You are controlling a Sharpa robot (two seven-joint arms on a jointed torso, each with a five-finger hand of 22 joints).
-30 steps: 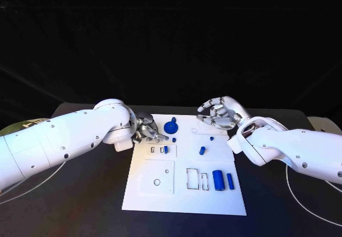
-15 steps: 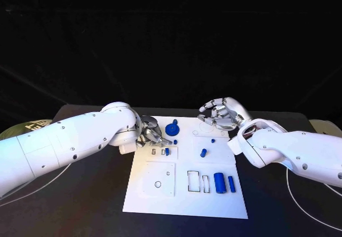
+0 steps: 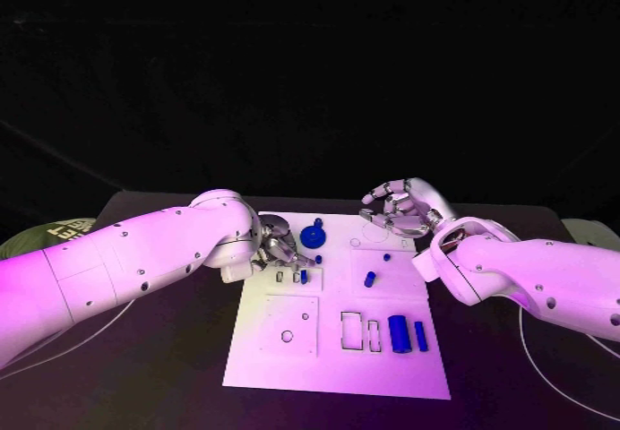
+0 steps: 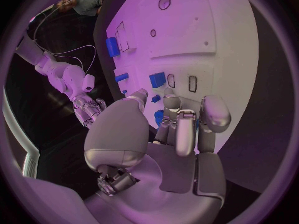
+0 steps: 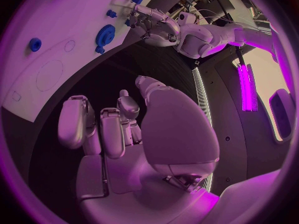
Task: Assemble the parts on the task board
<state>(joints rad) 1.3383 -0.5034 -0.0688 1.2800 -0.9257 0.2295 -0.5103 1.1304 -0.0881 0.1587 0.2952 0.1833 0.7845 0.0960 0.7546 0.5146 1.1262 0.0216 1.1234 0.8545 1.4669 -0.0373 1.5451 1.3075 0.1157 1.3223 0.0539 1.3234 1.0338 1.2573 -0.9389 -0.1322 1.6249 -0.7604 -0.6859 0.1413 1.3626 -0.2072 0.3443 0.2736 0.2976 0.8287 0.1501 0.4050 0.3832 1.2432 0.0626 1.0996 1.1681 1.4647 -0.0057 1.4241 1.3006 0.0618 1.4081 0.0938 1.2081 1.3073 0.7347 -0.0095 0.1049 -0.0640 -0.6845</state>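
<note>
Hovering over the board's (image 3: 339, 358) far left edge, left hand (image 3: 277, 245) has fingers curled loosely, nothing visibly held, tips near the gear (image 3: 312, 235) and small blue parts (image 3: 304, 277). Right hand (image 3: 400, 207) is above the far right corner, fingers curled, empty. Blue cylinders (image 3: 400, 333) lie near the front.

Left arm comes in from the left, elbow bent, its left hand (image 3: 275, 245) low with fingers (image 4: 181, 129) curled forward and close together, thumb alongside; nothing visibly held. Right arm comes in from the right, wrist raised, right hand (image 3: 400, 208) up off the surface, fingers (image 5: 102, 129) curled in toward the palm, holding nothing.
</note>
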